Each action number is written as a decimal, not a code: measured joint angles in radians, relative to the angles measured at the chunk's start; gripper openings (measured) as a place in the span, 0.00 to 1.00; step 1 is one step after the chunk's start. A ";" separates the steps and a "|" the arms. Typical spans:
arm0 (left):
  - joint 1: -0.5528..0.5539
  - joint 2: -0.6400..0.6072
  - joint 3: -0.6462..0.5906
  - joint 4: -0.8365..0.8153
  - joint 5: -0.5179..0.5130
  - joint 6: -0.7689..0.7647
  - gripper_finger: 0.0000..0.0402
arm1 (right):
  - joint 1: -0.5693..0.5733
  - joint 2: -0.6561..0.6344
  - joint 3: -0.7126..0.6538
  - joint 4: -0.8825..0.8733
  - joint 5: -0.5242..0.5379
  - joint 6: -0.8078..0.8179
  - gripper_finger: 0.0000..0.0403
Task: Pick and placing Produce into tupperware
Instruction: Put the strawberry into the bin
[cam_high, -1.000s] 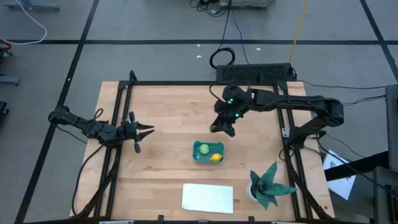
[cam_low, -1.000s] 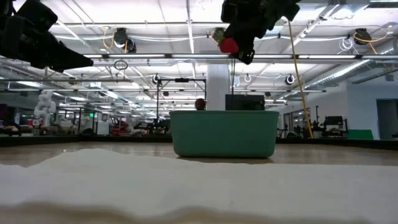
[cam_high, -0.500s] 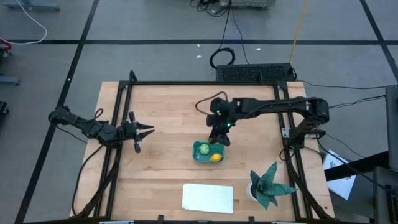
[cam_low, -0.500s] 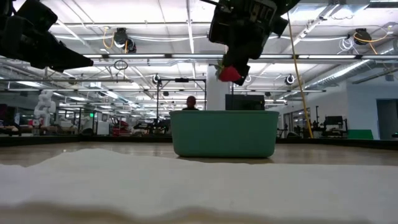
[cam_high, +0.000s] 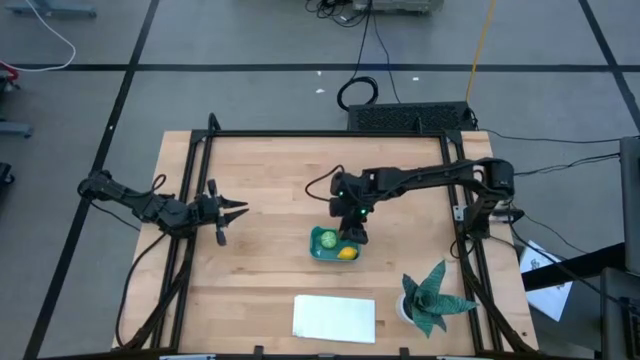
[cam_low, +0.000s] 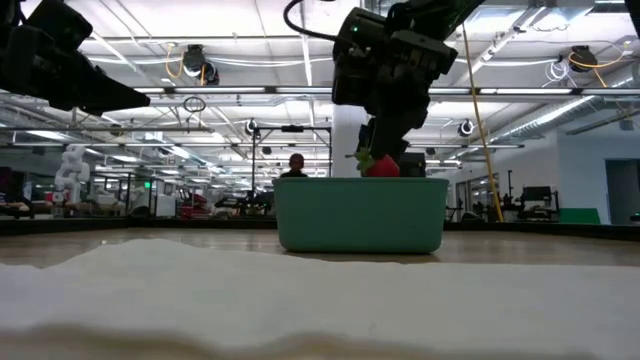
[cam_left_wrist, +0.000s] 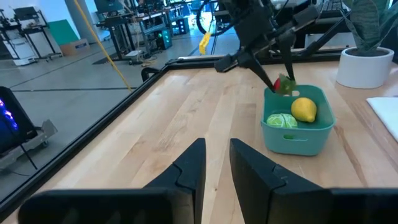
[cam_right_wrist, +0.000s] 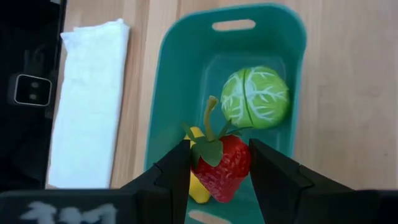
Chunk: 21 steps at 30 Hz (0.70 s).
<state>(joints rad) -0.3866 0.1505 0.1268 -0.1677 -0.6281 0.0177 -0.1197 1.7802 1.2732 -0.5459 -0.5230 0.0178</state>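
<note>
The teal tupperware tub (cam_high: 314, 246) (cam_low: 360, 215) (cam_left_wrist: 292, 140) (cam_right_wrist: 297, 38) stands on the wooden table. Its floor holds the yellow lemon (cam_high: 346, 253) (cam_left_wrist: 304, 109) and the round light-green piece (cam_high: 326, 240) (cam_left_wrist: 282, 120) (cam_right_wrist: 255, 96). My right gripper (cam_high: 352, 231) (cam_low: 384, 152) (cam_right_wrist: 219, 167) hangs over the tub, shut on the red strawberry (cam_low: 381, 166) (cam_left_wrist: 279, 84) (cam_right_wrist: 222, 169). My left gripper (cam_high: 228, 214) (cam_left_wrist: 216, 163) waits open above the table's left part, pointing at the tub. My right gripper pinches the strawberry by the two sides of its red body (cam_right_wrist: 235, 163), one finger (cam_right_wrist: 176, 169) on each side. The fingers come from above, pointing down. The strawberry is lifted clear over the tub's inside, about level with the rim, its green leaf cap (cam_right_wrist: 208, 148) showing between the fingers.
A white sheet (cam_high: 334, 318) (cam_right_wrist: 87, 99) lies by the table's near edge and fills the low view's foreground (cam_low: 300, 300). A green spiky plant in a white pot (cam_high: 430, 298) (cam_left_wrist: 365, 62) stands at the near right. A person (cam_low: 295, 166) shows far behind the table.
My right gripper has carried the strawberry from beyond the tub's far side toward the near edge and a little left. It has come down until the strawberry hangs at the tub's rim. It has stayed shut on the strawberry.
</note>
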 joint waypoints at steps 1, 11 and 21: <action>0.000 0.000 0.000 0.000 0.000 0.000 0.20 | 0.001 0.005 0.000 0.004 0.000 0.000 0.33; 0.000 0.000 0.000 -0.003 0.001 0.001 0.20 | 0.018 0.032 -0.001 0.003 0.004 -0.119 0.33; 0.000 0.000 0.000 -0.010 0.002 0.001 0.20 | 0.017 0.031 -0.001 0.003 -0.002 -0.198 0.33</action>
<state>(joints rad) -0.3866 0.1504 0.1268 -0.1772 -0.6266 0.0185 -0.1024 1.8114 1.2720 -0.5430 -0.5251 -0.1798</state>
